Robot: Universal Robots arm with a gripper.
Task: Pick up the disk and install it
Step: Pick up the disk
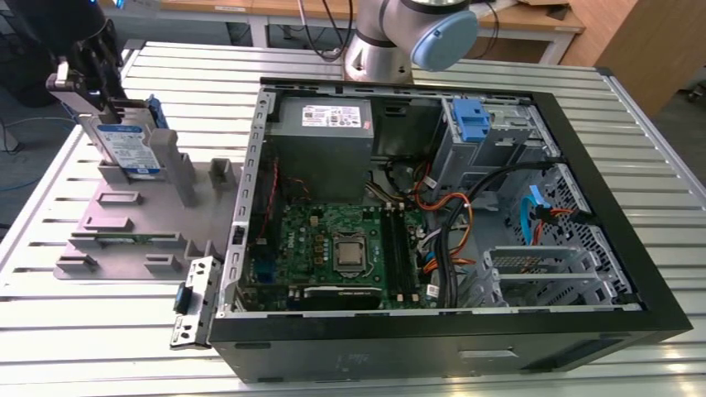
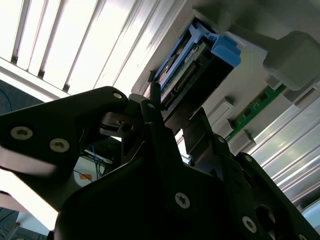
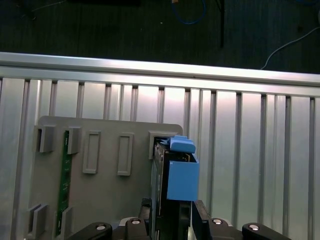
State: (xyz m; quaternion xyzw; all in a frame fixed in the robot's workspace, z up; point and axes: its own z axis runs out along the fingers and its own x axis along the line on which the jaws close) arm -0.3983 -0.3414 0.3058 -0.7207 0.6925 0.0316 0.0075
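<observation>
Gripper clamped on the disk standing in the grey tray

In the exterior view the gripper (image 1: 97,103) is closed on the upper end of the disk (image 1: 128,149), which stands upright on edge in a slot of the grey tray (image 1: 121,217), on the table (image 1: 99,331) at the exterior view's left of the open computer case (image 1: 617,277). In the first wrist view its fingers (image 3: 200,214) press both flat sides of the disk (image 3: 182,180).

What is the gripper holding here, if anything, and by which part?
The gripper is shut on the disk, clamping its upper end, with the disk standing upright in the grey tray.
</observation>
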